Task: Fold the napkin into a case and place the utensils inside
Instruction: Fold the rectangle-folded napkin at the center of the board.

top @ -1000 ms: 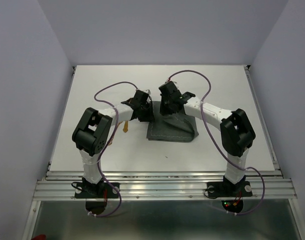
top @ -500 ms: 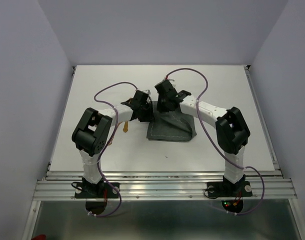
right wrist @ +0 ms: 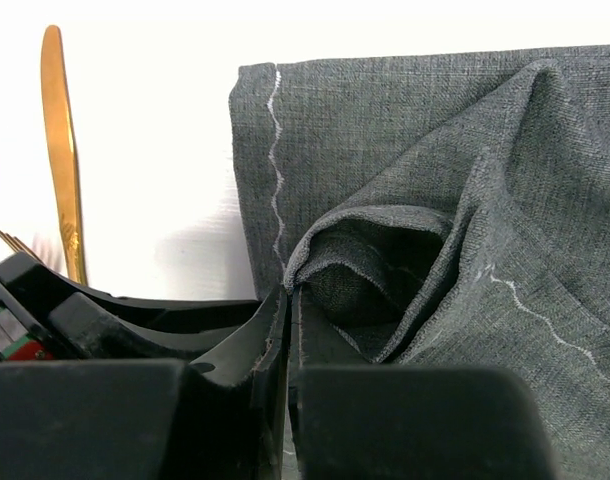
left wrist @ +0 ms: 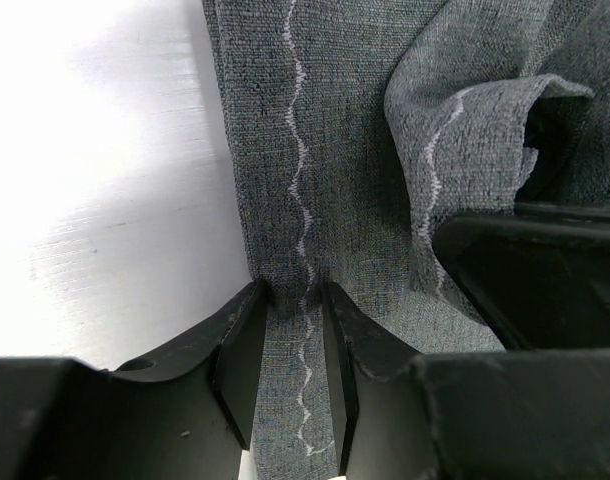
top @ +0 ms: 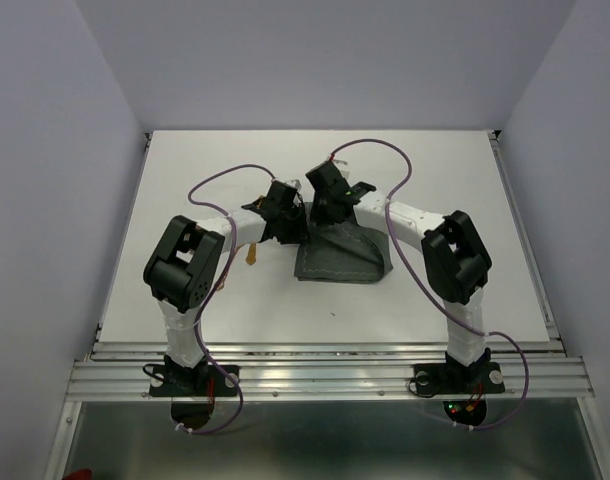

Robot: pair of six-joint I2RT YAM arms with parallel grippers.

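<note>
Dark grey soft cloth napkin w/ pale wavy stitched hem line (top: 340, 258) lies mid-way across the flat white table (top: 185, 180). It's partly folded, not yet a narrow case. Near part lies flat; far part is bunched & lifted toward both grippers.

Left gripper (left wrist: 290, 335) is partway along the napkin's left edge, low to the table. In its wrist view the black fingers (left wrist: 240, 360) are clenched on a flat strip of the cloth edge, w/ the hem stitch running straight btw them. The cloth fills the gap, so the jaws stand part-way apart but gripping. Just to the right a loose flap w/ its own hem line curls up.

Right gripper (right wrist: 288, 298) sits just beside the left one, over the napkin's far edge. Its fingers are pressed tight together, pinching the lip of a raised fold. Cloth hangs from the pinch around a hollow pocket & slopes off to the right.

Utensils, thin orange-gold cutlery (right wrist: 57, 140), lie on bare table just left of the napkin, outside the cloth & apart from it in the right wrist view. One long slender piece is clear. Fork-like tines (right wrist: 13, 240) peek out beside it; the rest is hidden behind black gripper body. Top view shows only a small orange sliver by the left forearm.
</note>
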